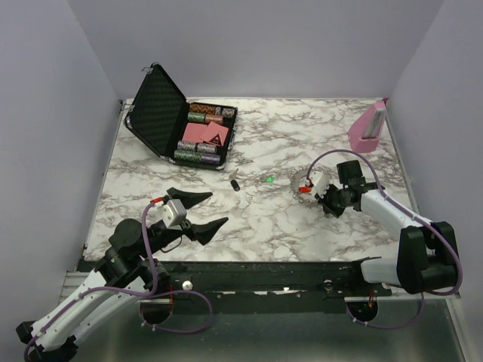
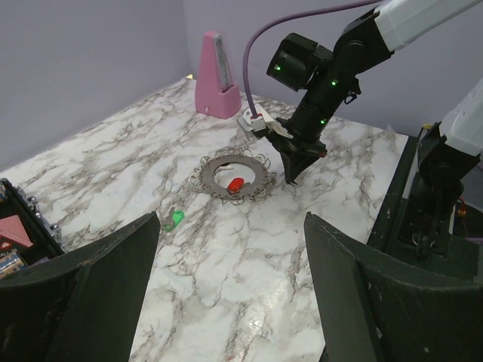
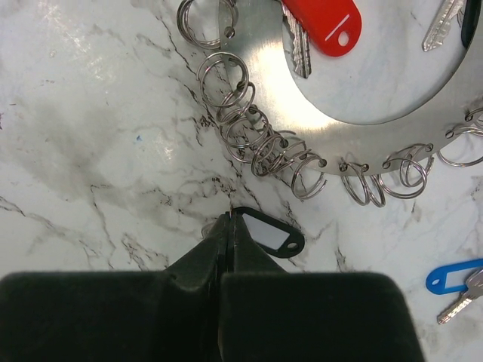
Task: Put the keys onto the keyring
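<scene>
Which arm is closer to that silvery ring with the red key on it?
The right. The right gripper points down just beside the keyring; the left gripper hangs far off across the table.

In the right wrist view the keyring (image 3: 264, 75) runs off the frame from twelve to three o'clock, and the blue key (image 3: 455, 280) is clipped at four o'clock. The black key (image 3: 268, 235) hides its blade behind the right gripper (image 3: 225, 222).

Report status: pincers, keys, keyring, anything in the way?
Left pincer open, far from keys. Right pincer shut, tips at black key beside keyring; grip unclear. Red key inside keyring; green key, blue key loose. Nothing blocking.
</scene>
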Robot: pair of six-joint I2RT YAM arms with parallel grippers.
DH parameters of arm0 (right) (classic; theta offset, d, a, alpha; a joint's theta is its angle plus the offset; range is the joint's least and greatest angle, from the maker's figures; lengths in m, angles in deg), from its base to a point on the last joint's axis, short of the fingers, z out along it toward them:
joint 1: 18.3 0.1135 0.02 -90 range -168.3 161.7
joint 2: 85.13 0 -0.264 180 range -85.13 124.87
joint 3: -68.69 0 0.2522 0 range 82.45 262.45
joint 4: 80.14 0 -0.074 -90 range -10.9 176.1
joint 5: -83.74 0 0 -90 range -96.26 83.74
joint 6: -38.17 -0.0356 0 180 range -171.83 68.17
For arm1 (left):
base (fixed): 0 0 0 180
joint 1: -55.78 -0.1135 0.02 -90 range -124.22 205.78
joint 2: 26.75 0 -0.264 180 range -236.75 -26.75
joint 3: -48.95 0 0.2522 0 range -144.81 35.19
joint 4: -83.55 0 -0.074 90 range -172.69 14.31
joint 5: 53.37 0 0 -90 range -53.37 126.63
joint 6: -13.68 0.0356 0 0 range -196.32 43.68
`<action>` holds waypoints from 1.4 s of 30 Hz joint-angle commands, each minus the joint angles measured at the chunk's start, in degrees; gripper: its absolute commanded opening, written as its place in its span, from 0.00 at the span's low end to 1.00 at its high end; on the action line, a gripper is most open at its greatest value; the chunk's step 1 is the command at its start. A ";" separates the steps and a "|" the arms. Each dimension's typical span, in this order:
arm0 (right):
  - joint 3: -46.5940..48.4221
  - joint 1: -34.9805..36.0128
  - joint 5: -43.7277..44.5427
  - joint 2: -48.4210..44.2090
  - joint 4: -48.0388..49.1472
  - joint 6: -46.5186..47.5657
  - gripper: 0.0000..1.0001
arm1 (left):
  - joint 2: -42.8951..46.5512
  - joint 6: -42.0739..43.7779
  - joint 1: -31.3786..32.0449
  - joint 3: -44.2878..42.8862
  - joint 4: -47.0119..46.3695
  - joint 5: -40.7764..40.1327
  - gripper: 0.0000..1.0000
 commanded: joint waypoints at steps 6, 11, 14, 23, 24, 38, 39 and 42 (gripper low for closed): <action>-0.80 -1.26 -1.66 -1.48 1.05 -2.75 0.08 | 0.62 0.60 0.44 -0.41 -0.02 -0.55 0.86; -0.45 -1.35 -1.75 -1.04 0.70 -3.02 0.11 | 0.62 0.52 0.35 -0.41 -0.02 -0.55 0.86; -0.36 -1.35 -1.75 -0.95 0.61 -3.19 0.13 | 0.53 0.60 0.35 -0.41 -0.02 -0.64 0.86; 0.25 -1.43 -2.01 -0.51 0.17 -3.90 0.16 | 0.62 0.60 0.35 -0.33 -0.02 -0.64 0.86; 0.34 -1.52 -2.19 -0.60 0.26 -4.07 0.16 | 0.53 0.69 0.44 -0.41 -0.02 -0.64 0.86; 3.68 -1.87 -3.95 -2.27 -0.18 -7.50 0.34 | 0.62 0.78 0.35 -0.33 0.07 -0.72 0.86; 4.03 -1.96 -4.30 -2.36 -0.27 -7.68 0.35 | 0.53 0.78 0.44 -0.33 0.07 -0.72 0.86; 5.87 -1.96 -5.70 -2.27 -1.06 -8.47 0.38 | 0.53 0.78 0.44 -0.33 0.16 -0.81 0.86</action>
